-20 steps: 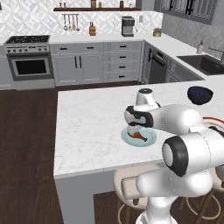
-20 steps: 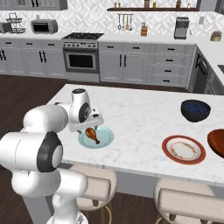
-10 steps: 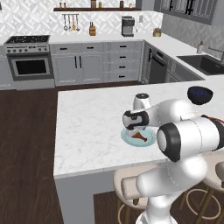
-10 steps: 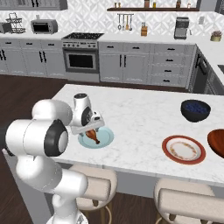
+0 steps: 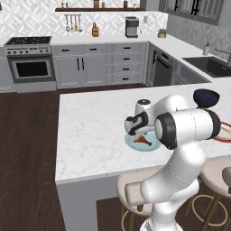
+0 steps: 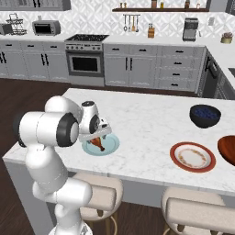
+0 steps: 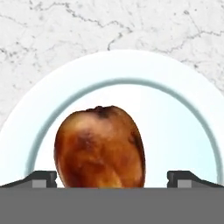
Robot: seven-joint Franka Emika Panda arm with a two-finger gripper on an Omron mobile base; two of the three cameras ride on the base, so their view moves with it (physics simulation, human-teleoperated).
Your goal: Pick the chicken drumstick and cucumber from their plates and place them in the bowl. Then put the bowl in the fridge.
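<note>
Two-finger gripper (image 7: 112, 178) stands wide, straddling the golden-brown chicken drumstick (image 7: 100, 146). Drumstick lies on the round pale blue plate (image 7: 175, 127) near the marble worktop's (image 5: 90, 131) front edge.

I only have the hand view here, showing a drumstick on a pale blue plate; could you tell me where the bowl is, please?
Observer: The reddish-brown bowl sits at the counter's far right edge, seen in the right base view.
Operator: Thank you. Is anything between that bowl and my plate?
Observer: Yes, a red-rimmed plate lies between the bowl and the blue plate.
Operator: Is there any other dish I might confuse it with?
Observer: A smaller navy bowl stands behind the red-rimmed plate.
Operator: And my gripper?
Observer: The gripper is open, directly over the drumstick.
</note>
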